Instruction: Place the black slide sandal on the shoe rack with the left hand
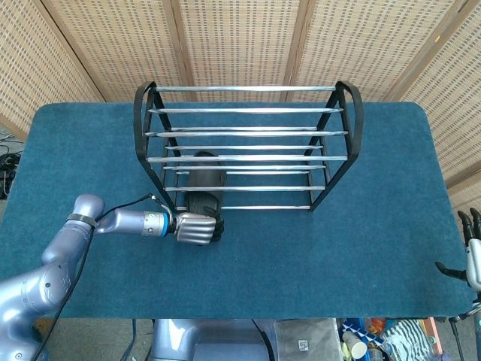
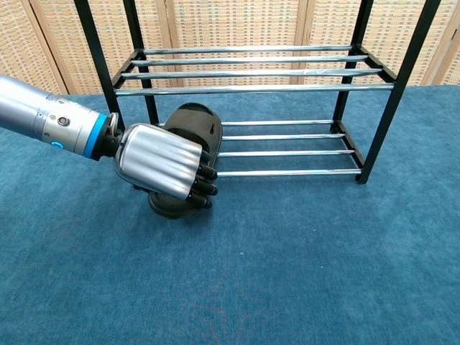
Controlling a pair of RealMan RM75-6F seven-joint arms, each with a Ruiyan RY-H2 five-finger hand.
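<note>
While the left hand (image 2: 162,169) covers the near end of the black sandal (image 2: 192,126), most of the heel is lost behind its silver back and dark curled fingers (image 2: 203,181) — only the rounded heel edge peeks out underneath on the blue table cover (image 2: 302,273). Those fingers are wrapped down over the sandal's heel, gripping it. From the head view the sandal (image 1: 204,184) is partly crossed by the chrome bars of the shoe rack (image 1: 248,143), so its toe end is hard to make out; it lies at the left end of the bottom shelf, toe pointing far and heel sticking out past the near rail toward the hand (image 1: 194,228). The sole is not flat on the lower bars but tilted, heel down and toe raised.

Far off at the lower right corner of the head view, the right hand (image 1: 470,256) is cut off by the picture edge — dark fingertips stand apart and nothing shows in them. It hangs beyond the right edge of the table, well apart from the rack.

Behind the rack stand woven cane screens (image 1: 240,41). At the left edge of the table a few dark cables (image 1: 6,169) lie on the floor, and near the bottom right some colourful clutter is too small to make out.
</note>
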